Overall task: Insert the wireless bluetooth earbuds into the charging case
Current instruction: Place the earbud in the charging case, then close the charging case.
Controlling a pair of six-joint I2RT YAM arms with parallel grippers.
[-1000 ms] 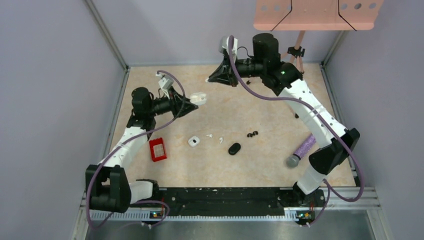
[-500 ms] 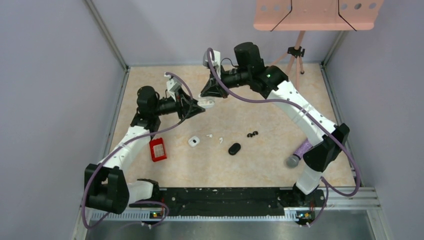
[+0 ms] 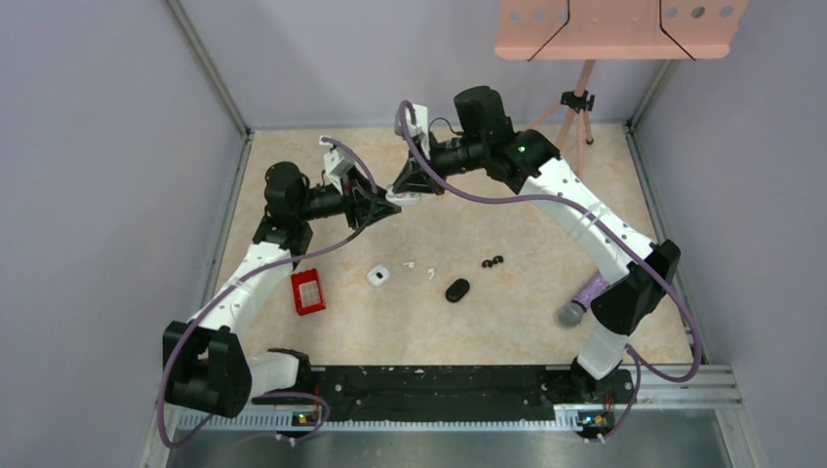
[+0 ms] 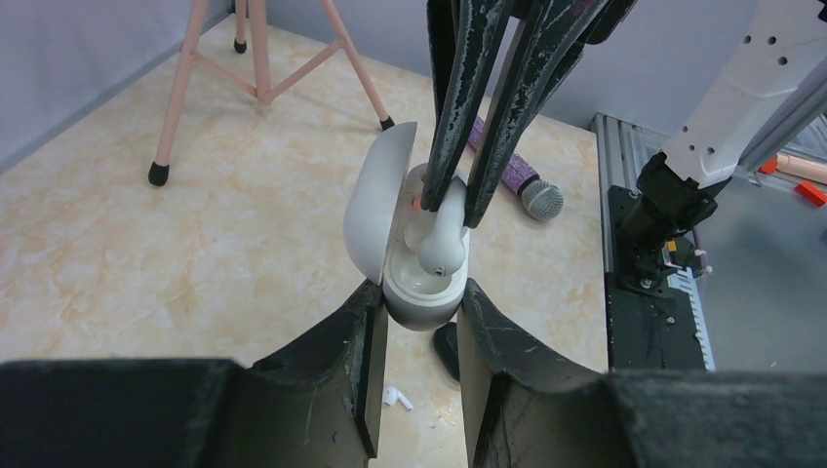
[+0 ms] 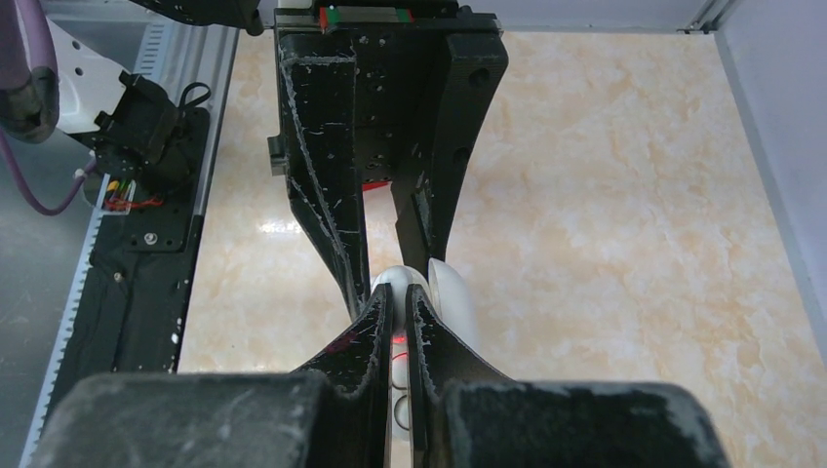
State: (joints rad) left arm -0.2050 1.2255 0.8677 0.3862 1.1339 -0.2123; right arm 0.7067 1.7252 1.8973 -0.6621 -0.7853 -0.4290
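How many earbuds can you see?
5. One white earbud in the right gripper, over the open case; two white ones loose mid-table; two black ones right of them. More may be hidden.

Inspected: the charging case (image 4: 417,295) between my left fingers (image 4: 341,361) is smooth, glossy white plastic, and the earbud (image 4: 441,249) at my right fingers (image 4: 456,117) has the same glossy white plastic finish. Both pairs of my fingers are matt black with a rough texture, scuffed all over with pale flecks and scratches. The counter (image 4: 176,253) is a smooth, beige marbled surface with a faint sheen; the microphone (image 4: 525,185) has a sparkly purple handle and a grey metal mesh head, and the tripod (image 4: 263,58) legs are smooth pink with black tips.
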